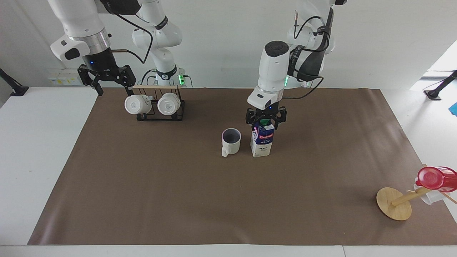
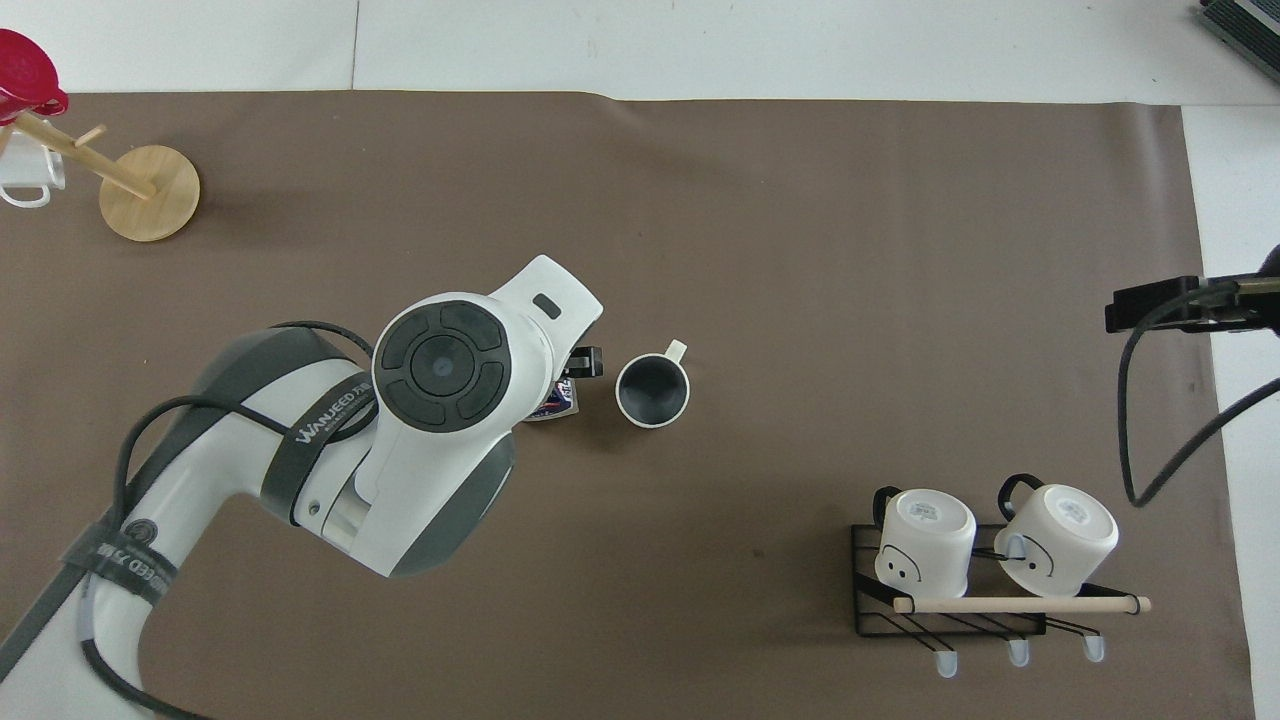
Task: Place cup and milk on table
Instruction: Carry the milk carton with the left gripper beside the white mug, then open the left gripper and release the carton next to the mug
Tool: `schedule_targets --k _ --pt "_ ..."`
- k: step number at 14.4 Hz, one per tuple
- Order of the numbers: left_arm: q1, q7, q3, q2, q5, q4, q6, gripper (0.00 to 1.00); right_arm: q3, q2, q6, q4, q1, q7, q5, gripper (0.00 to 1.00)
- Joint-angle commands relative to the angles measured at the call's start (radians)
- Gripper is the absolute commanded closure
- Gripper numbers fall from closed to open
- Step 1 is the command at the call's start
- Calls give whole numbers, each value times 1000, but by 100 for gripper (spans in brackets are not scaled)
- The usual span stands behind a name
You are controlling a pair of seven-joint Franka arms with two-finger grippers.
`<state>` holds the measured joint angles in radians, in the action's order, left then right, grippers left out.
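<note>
- My left gripper (image 1: 265, 120) sits at the middle of the facing frame, fingers spread wide to either side of the green cap of the milk (image 1: 262, 141). I have let go, and the carton stands upright on the table (image 1: 150, 200) on its own.
- The cup (image 1: 231, 141) stands upright just beside the milk, toward frame left, apart from it, handle pointing to the bottom of the frame.
- My fingers flank the gable top closely. If I pull away sideways rather than straight up, a finger could catch the cap or ridge and tip the tall, narrow carton.
- A falling carton would likely strike the cup, since the gap between them is small.
- In the overhead frame my own arm hides most of the milk (image 2: 556, 401), so I judge clearance from the facing frame.
- My right gripper (image 1: 106, 79), jaws apart and empty, waits at upper left above the mug rack (image 1: 160, 113); dropping carelessly, it could knock the two hanging mugs (image 1: 152, 104).
</note>
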<state>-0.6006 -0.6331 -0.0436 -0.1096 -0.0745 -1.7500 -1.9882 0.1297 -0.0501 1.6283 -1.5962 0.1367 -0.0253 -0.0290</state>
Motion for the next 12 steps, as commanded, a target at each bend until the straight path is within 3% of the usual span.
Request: schedule_targets --k 1,7,12 --pt "42 27 1 8 21 98 155 0 -7 -16 -5 -14 -16 27 4 0" --pt "232 332 -6 83 21 171 356 0 -7 -17 -19 -14 -17 28 4 0" --pt "366 463 -6 119 21 178 410 0 -7 -22 -8 -28 -26 27 4 0"
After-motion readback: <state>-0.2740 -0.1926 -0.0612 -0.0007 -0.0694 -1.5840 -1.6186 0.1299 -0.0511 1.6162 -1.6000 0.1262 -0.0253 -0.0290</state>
